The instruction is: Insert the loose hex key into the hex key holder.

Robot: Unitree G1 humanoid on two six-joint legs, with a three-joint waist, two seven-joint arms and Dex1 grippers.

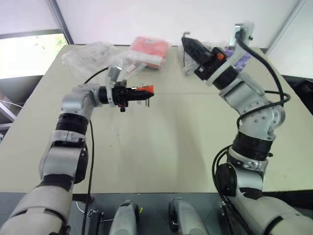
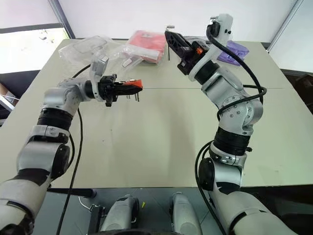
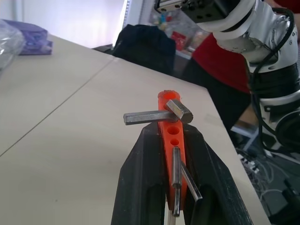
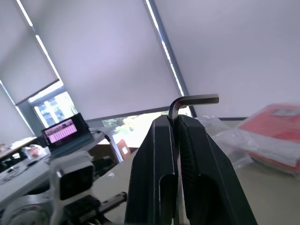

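Observation:
My left gripper (image 1: 138,91) is shut on the hex key holder (image 3: 168,123), a small red block held out level above the table (image 1: 161,147). Grey keys stick out of its side, and open holes show along it. My right gripper (image 4: 174,119) is raised higher, to the right of the holder and apart from it, pointing up and away. It is shut on the loose hex key (image 4: 194,99), a thin grey rod. The short bent end of the rod pokes out past the fingertips.
A large flat red packet (image 1: 149,49) and clear plastic bags (image 1: 88,54) lie at the far side of the table. A purple packet (image 2: 234,51) lies at the far right. A seam runs across the tabletop below the holder.

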